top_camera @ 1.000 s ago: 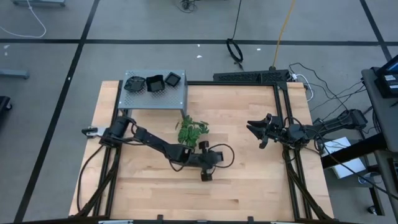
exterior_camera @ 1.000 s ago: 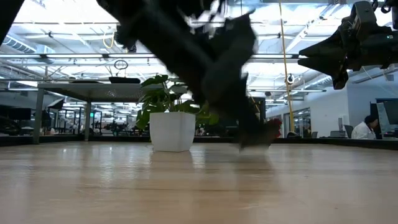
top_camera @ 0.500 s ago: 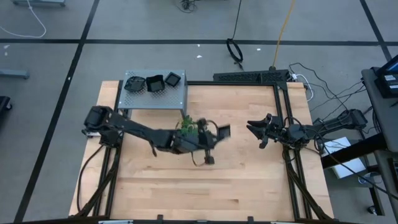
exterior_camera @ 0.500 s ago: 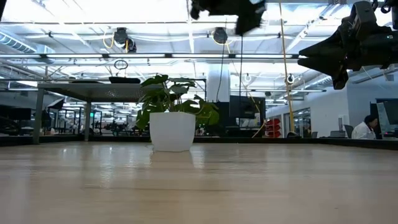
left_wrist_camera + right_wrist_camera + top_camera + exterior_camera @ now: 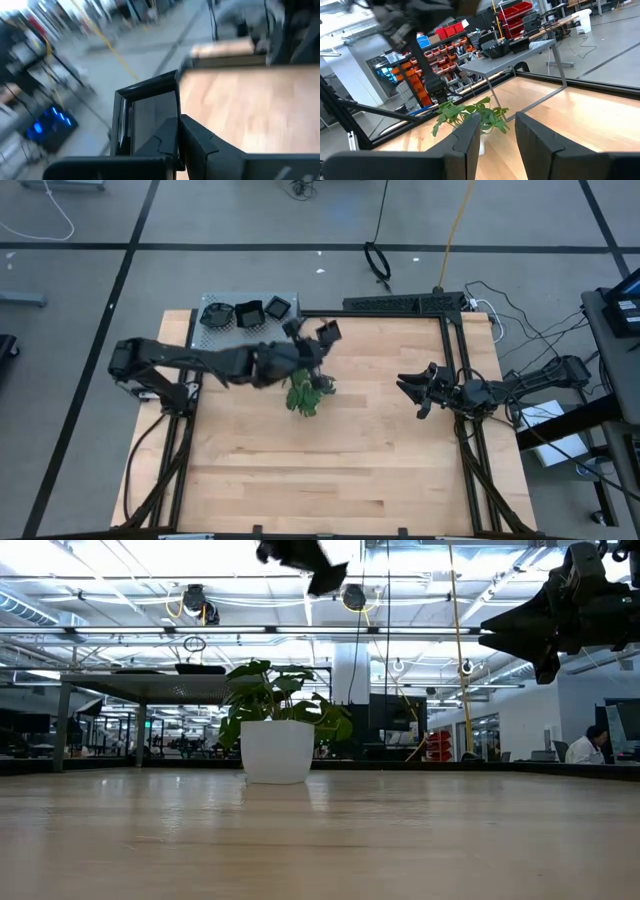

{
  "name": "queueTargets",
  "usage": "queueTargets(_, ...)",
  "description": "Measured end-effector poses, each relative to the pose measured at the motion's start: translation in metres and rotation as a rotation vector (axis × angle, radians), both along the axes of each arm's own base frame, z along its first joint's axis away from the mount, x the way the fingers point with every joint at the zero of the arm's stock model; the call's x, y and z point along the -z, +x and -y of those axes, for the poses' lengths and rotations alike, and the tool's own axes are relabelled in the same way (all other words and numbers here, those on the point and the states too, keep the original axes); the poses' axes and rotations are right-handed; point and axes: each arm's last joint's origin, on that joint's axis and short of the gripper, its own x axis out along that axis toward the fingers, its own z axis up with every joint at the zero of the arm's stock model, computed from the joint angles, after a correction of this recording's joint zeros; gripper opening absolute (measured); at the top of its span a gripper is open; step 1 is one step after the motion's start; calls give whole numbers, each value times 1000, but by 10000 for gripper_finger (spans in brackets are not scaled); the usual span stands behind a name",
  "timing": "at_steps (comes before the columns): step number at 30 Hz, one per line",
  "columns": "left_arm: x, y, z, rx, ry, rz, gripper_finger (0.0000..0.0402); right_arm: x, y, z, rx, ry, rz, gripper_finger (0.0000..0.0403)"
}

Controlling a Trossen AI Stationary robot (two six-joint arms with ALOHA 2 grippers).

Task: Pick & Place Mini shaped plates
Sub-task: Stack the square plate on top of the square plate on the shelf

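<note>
Three plates (image 5: 245, 313) already sit on the grey box (image 5: 250, 332) at the table's far left corner, and a fourth, a square plate (image 5: 329, 332), is in the left gripper (image 5: 318, 338). Nearest to the front of the table from the box is the plant (image 5: 308, 393), with bare wood all around it. Right of the plant, well apart, the right gripper (image 5: 412, 393) waits with its fingers parted and empty. Above and just behind the plant, the left gripper is high in the air, closed on one edge of the square plate, which sticks out ahead of the fingers. From this gripper the box lies to the left and slightly farther back, quite near. The left arm is much nearer to the box than the right one. I judge the next move is a short carry to the left and down onto the box's free part, beside the three plates.
</note>
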Motion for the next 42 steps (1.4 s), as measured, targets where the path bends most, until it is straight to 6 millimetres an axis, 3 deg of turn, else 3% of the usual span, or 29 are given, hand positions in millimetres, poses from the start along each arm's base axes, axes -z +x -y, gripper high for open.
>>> queueTargets(11, 1, -51, -71, -191, -187, -198, 14, 0, 0, 0, 0, 0, 0, 110)
queueTargets(15, 6, -63, -94, -306, -283, -195, 5, 0, 0, 0, 0, 0, 0, 110)
queueTargets(25, 25, -67, -136, -515, -410, -141, 6, 0, 0, 0, 0, 0, 0, 110)
queueTargets(33, 42, -61, -149, -551, -436, -181, 15, 0, 0, 0, 0, 0, 0, 110)
queueTargets(42, 40, -59, -151, -554, -370, -180, 12, 0, 0, 0, 0, 0, 0, 110)
